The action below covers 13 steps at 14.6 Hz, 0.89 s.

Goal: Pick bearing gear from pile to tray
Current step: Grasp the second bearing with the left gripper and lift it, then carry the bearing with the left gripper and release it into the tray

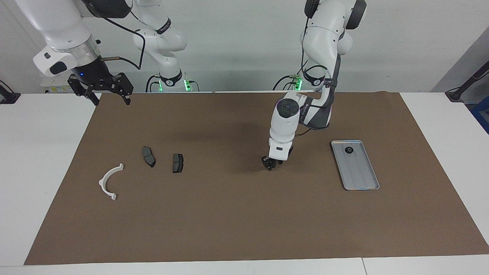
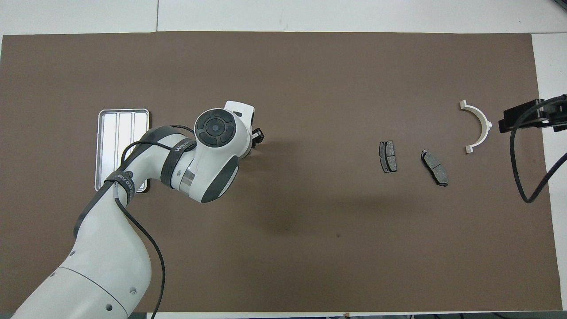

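L gripper [image 1: 270, 163] is held low over the bare brown mat [image 1: 244, 214], between the tray [image 1: 361, 179] and the two dark grey pads; whether it touches the mat can't be told. Its fingers are a little over half open, tips apart, but it can't be made out whether anything is grasped. In the overhead view only a bit of the black tip [image 2: 257, 135] is seen past the wrist.

One small black round piece [image 1: 348, 150] is seen lying in the tray, at the end nearer the robots. Tray is set toward the L arm's end of the table.

Pads [image 1: 149, 156] [image 1: 178, 163] lie side by side, apart, w/ the white arc [image 1: 109, 180] just farther out, toward the R arm's end.

R gripper [image 1: 101, 88] is held up over the mat's edge, arm waiting, fingers spread wide, nothing between them.
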Tool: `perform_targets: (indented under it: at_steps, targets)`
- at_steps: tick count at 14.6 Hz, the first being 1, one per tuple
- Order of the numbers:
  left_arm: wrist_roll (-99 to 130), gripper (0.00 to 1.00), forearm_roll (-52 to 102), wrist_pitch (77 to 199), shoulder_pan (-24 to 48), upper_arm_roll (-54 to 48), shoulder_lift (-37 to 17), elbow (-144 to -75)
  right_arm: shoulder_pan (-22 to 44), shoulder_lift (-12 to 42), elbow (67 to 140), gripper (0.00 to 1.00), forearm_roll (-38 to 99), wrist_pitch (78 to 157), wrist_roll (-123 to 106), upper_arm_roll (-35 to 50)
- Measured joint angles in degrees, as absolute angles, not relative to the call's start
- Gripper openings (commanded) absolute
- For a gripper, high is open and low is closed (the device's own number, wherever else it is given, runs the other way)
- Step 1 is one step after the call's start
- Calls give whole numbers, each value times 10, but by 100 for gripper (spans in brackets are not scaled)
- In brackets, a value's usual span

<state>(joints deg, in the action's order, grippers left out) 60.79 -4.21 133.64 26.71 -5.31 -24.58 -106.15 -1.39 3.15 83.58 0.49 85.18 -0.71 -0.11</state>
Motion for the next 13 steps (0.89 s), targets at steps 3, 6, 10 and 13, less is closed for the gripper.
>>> perform_targets:
  at_steps: [3,6,10,13]
  targets:
    - [615,18,-42,1336,269,-54,-248,-1063,-17,38,836,100,5,857,-7,-1]
    - [615,0,-44,1329,269,-51,-245,-1063,-17,32,836,100,5,860,-7,-1]
    - [617,0,-44,1290,268,-48,-246,-1045,-17,19,845,100,5,870,-7,-1]
    - [578,0,-49,1255,236,-39,-222,-1035,-17,14,853,100,5,876,-7,0]
